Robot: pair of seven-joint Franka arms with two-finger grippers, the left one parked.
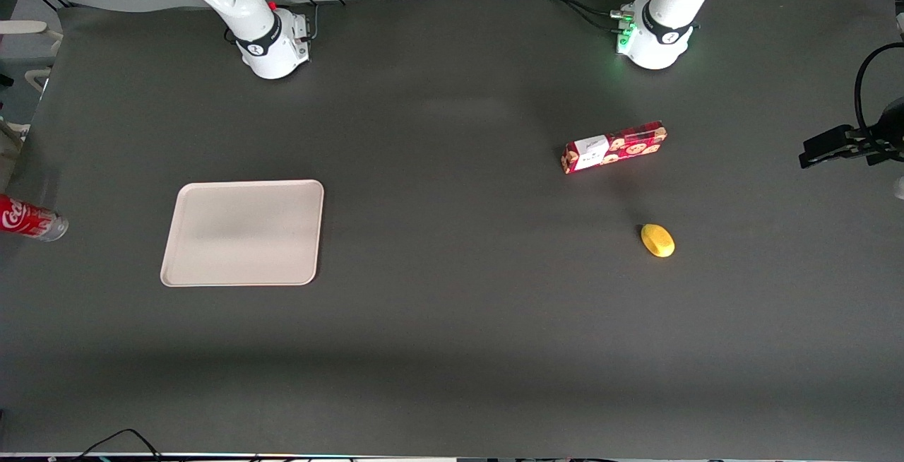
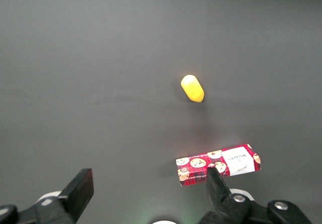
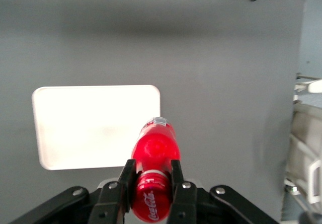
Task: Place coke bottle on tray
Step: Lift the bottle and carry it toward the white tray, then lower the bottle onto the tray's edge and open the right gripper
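A: Bottle first, from the front: the coke bottle (image 1: 30, 218) shows at the very edge of the frame, toward the working arm's end of the surface (image 1: 452, 349), apart from the tray (image 1: 244, 232), which holds nothing

B: And the parked arm's wrist camera?

A: Only the cookie box (image 2: 218, 165) and a yellow object (image 2: 192, 88) lying on the surface

B: The working wrist?

A: The gripper (image 3: 151, 179) is clamped on the coke bottle (image 3: 153, 156), fingers (image 3: 125, 177) pressing either side, lifted above the surface with the tray (image 3: 90, 126) just beside

B: Progress?

A: Grasp looks done; carrying over the tray, lowering and letting go are left, I'd judge
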